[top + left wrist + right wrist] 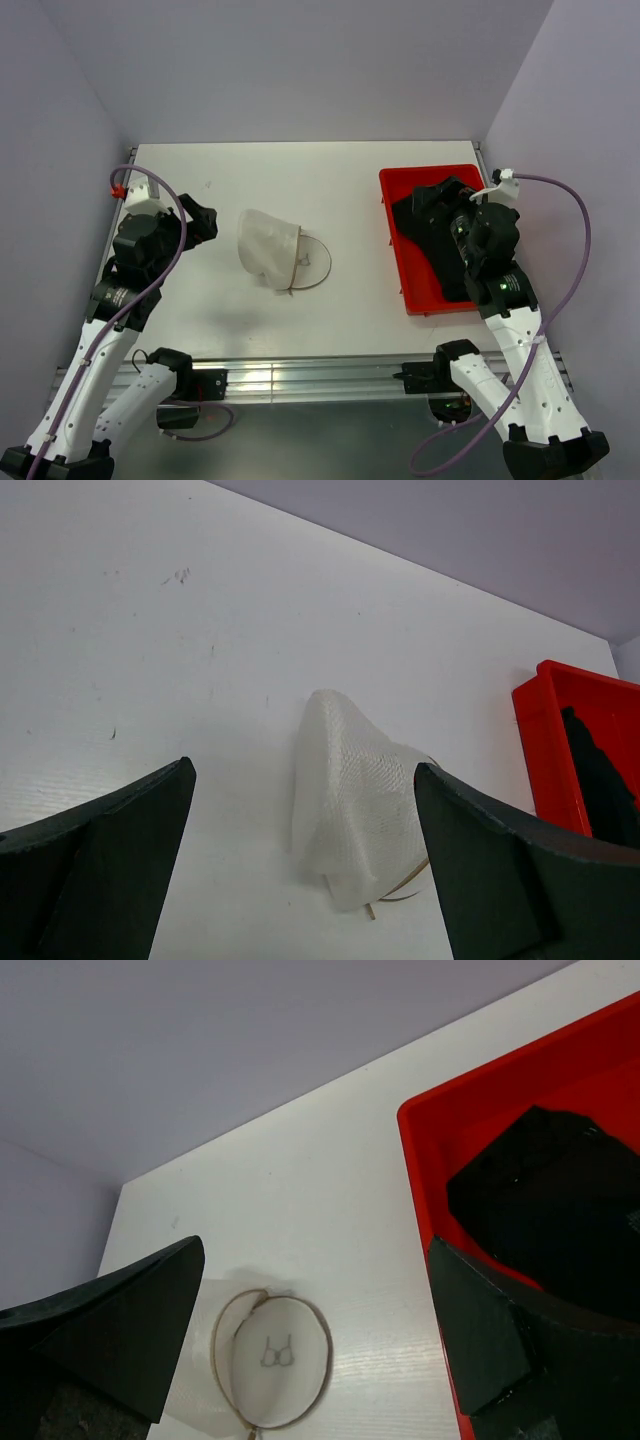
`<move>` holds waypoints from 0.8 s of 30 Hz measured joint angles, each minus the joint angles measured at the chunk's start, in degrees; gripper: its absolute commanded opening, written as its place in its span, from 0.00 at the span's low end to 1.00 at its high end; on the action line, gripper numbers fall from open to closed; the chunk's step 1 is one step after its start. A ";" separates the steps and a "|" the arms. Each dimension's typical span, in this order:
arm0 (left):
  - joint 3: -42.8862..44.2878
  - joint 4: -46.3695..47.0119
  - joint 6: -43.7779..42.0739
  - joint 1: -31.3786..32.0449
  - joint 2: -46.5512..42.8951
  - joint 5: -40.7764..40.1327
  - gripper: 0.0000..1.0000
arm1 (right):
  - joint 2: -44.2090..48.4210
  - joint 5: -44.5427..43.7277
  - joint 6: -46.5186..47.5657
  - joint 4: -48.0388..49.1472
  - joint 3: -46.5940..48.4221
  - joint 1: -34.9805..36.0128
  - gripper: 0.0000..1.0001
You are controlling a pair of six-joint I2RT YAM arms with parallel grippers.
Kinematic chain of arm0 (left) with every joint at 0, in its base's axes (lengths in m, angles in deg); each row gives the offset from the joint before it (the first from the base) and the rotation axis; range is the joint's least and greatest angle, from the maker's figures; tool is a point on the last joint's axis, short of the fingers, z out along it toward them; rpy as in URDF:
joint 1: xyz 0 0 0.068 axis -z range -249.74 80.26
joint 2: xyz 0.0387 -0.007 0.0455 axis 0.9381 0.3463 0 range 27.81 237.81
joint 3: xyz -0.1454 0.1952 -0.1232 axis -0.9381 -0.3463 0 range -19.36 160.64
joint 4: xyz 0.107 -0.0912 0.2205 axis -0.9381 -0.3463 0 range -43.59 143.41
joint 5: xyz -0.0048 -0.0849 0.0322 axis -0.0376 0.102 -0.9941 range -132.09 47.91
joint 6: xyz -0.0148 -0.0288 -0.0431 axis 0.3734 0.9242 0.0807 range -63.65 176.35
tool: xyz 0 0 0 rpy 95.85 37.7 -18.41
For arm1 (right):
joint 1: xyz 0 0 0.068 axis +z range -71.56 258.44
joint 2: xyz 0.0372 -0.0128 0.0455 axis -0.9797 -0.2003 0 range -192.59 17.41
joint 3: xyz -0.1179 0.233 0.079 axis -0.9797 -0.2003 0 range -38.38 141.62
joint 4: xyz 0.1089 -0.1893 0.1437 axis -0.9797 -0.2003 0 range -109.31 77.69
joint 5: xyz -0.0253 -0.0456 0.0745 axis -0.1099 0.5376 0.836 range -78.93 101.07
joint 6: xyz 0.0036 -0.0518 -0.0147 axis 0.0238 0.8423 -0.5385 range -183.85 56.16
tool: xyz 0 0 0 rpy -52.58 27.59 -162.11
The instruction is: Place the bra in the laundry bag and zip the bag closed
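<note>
Jaws on both arms stand spread wide, with nothing between them. The right gripper point(315, 1245) hangs over the red tray point(430, 171) by the right edge of the table point(300, 170), above the bra point(545, 1180), which lies stretched along the tray, black fabric beneath black fingers. The left gripper point(302, 770) hovers near the table's left edge, facing the laundry bag point(350, 790). The bag lies slumped around the middle of the table, its mesh collapsed and its wire-rimmed flap point(272, 1355) open flat on the side toward the tray.

Risks, as I judge them:
- A pinch on the bra may catch only a strap or one cup. The rest would then trail, snag on the tray wall, or drag the light tray along.
- The bag is limp and unanchored. Pushing fabric at its mouth would likely slide it across the table rather than fill it, unless the left arm holds the rim.
- Straps left hanging out could jam the zipper, whose pull I cannot pick out in these views.
</note>
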 measured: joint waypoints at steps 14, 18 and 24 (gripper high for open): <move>-0.02 0.00 -0.07 -0.26 0.17 0.35 0.98 | -0.70 -2.25 0.22 -3.80 0.02 0.00 1.00; -0.02 0.00 -0.15 -0.42 0.37 0.48 0.98 | -1.33 -3.98 0.11 -5.46 0.20 0.00 1.00; -0.02 0.00 -0.15 -0.48 0.37 0.76 0.97 | -4.94 -7.74 -1.20 -8.85 0.44 -0.85 1.00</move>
